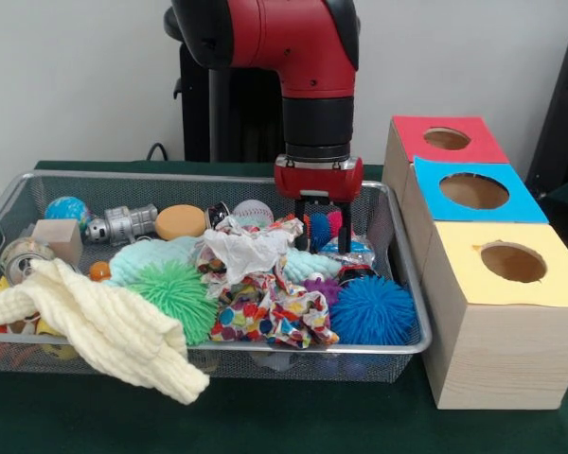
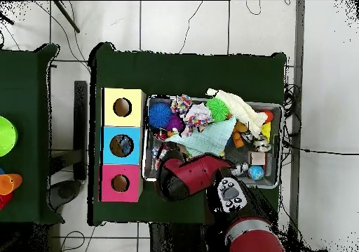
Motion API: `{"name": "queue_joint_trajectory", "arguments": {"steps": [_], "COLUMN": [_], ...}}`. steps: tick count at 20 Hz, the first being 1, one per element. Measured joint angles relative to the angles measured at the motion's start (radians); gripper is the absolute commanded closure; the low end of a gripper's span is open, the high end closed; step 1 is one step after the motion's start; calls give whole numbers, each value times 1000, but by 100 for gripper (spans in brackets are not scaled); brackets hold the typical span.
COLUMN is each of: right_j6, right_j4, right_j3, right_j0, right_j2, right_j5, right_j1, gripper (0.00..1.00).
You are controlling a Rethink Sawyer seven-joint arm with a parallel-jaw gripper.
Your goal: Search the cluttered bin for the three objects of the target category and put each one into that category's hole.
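The wire-mesh bin (image 1: 170,177) is full of mixed things; it also shows in the overhead view (image 2: 276,109). My gripper (image 1: 324,230) hangs inside it at the back right corner, fingers apart and empty, with a small blue spiky ball behind them. A see-through crinkly piece with blue marks (image 1: 358,249) lies just beside the right finger, partly buried. Other such pieces are hidden. The blue-panelled hole (image 1: 474,191) is the middle one of three boxes (image 2: 121,145). In the overhead view my arm (image 2: 193,175) covers the gripper.
In the bin lie a cream cloth (image 1: 104,326), a green spiky ball (image 1: 175,293), a blue spiky ball (image 1: 372,310), a dotted cloth (image 1: 265,312), crumpled white paper (image 1: 246,248) and a silver can (image 1: 128,224). The red-panelled hole (image 1: 446,138) and the yellow-panelled hole (image 1: 513,262) flank the blue one.
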Motion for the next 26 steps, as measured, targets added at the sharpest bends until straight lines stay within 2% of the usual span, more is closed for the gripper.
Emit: {"name": "queue_joint_trajectory", "arguments": {"steps": [19, 26], "right_j6": [0, 0], "right_j4": [-2, -2], "right_j3": [0, -5], "right_j0": [0, 24], "right_j2": [1, -2], "right_j5": [0, -5], "right_j1": [0, 1], "gripper": [0, 0]}}
